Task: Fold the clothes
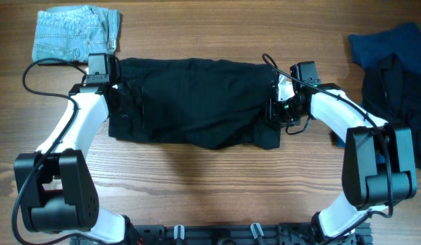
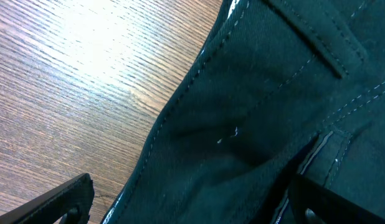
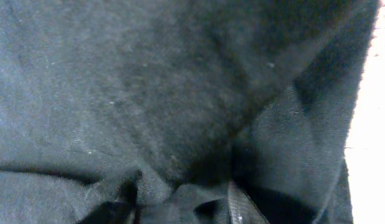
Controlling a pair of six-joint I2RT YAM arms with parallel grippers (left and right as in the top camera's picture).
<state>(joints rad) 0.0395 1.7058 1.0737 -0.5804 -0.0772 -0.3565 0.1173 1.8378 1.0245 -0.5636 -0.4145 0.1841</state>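
Observation:
Black shorts (image 1: 190, 102) lie spread flat across the middle of the table. My left gripper (image 1: 115, 87) hovers at their left edge. In the left wrist view it (image 2: 202, 208) stands wide open over the stitched hem of the shorts (image 2: 255, 112), one finger above bare wood and the other above fabric. At the right edge of the shorts, my right gripper (image 1: 274, 109) is closing on a bunched fold. In the right wrist view, black cloth (image 3: 149, 93) fills the frame and is gathered between the fingers of that gripper (image 3: 180, 208).
Pale-blue denim shorts (image 1: 74, 30) lie folded at the back left. A dark blue garment (image 1: 387, 42) and a black one (image 1: 401, 95) are heaped at the right edge. Bare wooden table (image 1: 197, 177) runs in front of the shorts.

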